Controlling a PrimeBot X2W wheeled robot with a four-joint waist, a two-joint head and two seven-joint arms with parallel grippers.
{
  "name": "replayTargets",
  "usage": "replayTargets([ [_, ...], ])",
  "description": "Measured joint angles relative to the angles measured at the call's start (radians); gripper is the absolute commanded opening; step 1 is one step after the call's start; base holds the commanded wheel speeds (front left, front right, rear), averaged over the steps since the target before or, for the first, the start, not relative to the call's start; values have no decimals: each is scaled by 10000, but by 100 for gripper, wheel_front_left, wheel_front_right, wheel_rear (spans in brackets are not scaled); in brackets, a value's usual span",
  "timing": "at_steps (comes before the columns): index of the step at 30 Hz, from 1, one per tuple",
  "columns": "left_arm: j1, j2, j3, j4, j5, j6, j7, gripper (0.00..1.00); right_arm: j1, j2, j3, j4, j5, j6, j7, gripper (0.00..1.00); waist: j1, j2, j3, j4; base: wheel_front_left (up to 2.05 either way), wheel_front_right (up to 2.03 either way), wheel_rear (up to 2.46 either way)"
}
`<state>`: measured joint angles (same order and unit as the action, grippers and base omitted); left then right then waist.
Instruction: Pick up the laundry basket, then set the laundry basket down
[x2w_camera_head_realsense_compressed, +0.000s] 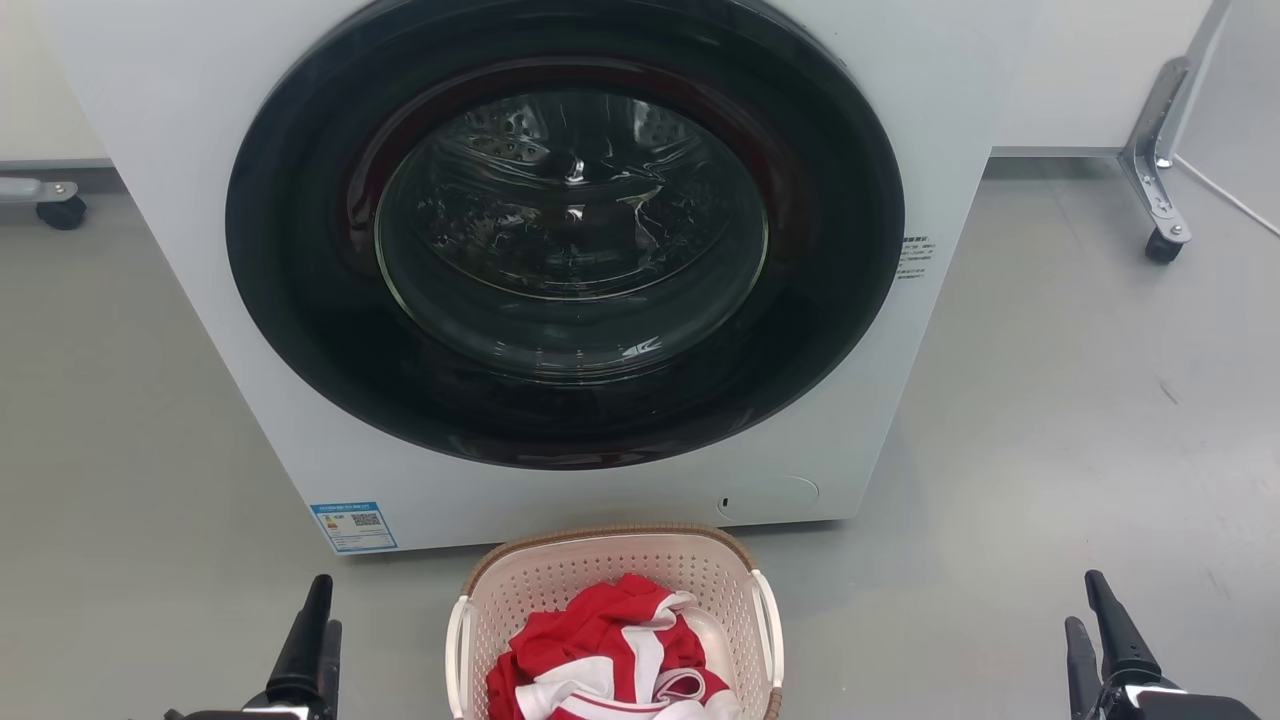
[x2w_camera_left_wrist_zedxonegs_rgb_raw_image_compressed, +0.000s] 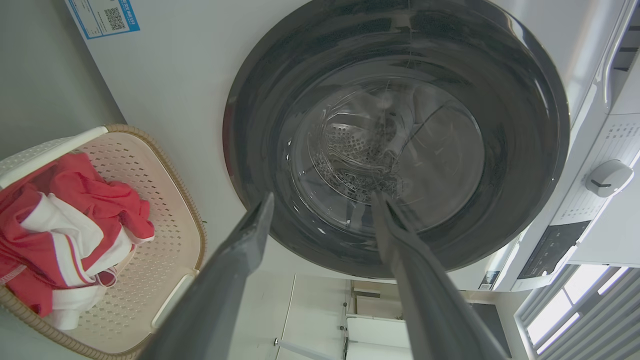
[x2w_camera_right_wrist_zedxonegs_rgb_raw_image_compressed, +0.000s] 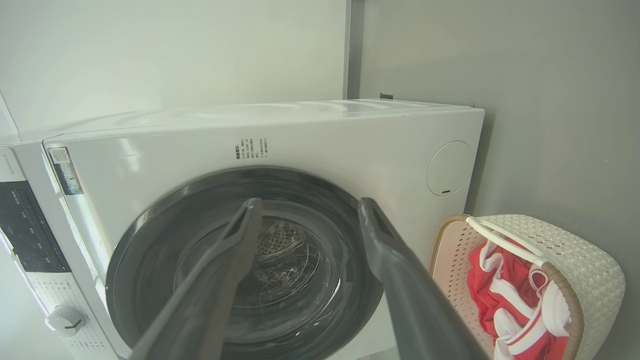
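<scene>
Looking down from the head, we see the basket (x2w_camera_head_realsense_compressed: 560, 585) standing on the grey floor (x2w_camera_head_realsense_compressed: 1050, 420), just in front of the washer (x2w_camera_head_realsense_compressed: 150, 150) and below its round dark door (x2w_camera_head_realsense_compressed: 565, 230). Red and white clothes (x2w_camera_head_realsense_compressed: 610, 655) lie bunched inside it. Our left gripper (x2w_camera_head_realsense_compressed: 326, 603) sits at the lower left and our right gripper (x2w_camera_head_realsense_compressed: 1083, 598) at the lower right, with the basket between them and apart from both. A blue label (x2w_camera_head_realsense_compressed: 353, 526) is stuck near the washer's lower left corner. Casters (x2w_camera_head_realsense_compressed: 1163, 245) stand on the floor farther back, one to either side.

From the left wrist, we see our two fingers (x2w_camera_left_wrist_zedxonegs_rgb_raw_image_compressed: 235, 260) spread wide with nothing between them, pointing at the door glass; the left gripper is open. The basket lies at this view's left edge, its clothes piled toward one end and its perforated bottom bare at the other. A white knob (x2w_camera_left_wrist_zedxonegs_rgb_raw_image_compressed: 608, 177) shows on the washer's panel at the right.

From the right wrist, the fingers (x2w_camera_right_wrist_zedxonegs_rgb_raw_image_compressed: 220, 285) are likewise parted and hold nothing, so the right gripper is open too. The basket sits at this view's right, beside the washer's corner, against the grey floor, with red and white clothes showing inside its rim.
</scene>
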<state>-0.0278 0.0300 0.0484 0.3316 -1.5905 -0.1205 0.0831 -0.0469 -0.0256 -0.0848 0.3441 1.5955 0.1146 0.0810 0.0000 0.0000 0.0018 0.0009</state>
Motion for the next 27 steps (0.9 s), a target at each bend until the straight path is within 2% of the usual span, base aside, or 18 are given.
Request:
replayTargets([
  [5, 1, 0, -58, -81, 199, 63, -117, 100, -1, 0, 50, -21, -169, -17, -115, 100, 0, 0, 0, 2, 0, 0, 0],
  [11, 1, 6, -236, -297, 639, 251, -349, 100, -17, -2, 255, -148, -943, -295, -320, 100, 0, 0, 5, 9, 0, 0, 0],
  [20, 1, 13, -575, -658, 1948, 516, -690, 100, -64, -15, 859, -318, -2581, -552, -663, 100, 0, 0, 36, 30, 0, 0, 0],
  [27, -2, 44, -903, -905, 3396, 775, -963, 100, -130, -153, 1463, -454, -4149, -807, -941, 100, 0, 1, 86, 47, 0, 0, 0],
])
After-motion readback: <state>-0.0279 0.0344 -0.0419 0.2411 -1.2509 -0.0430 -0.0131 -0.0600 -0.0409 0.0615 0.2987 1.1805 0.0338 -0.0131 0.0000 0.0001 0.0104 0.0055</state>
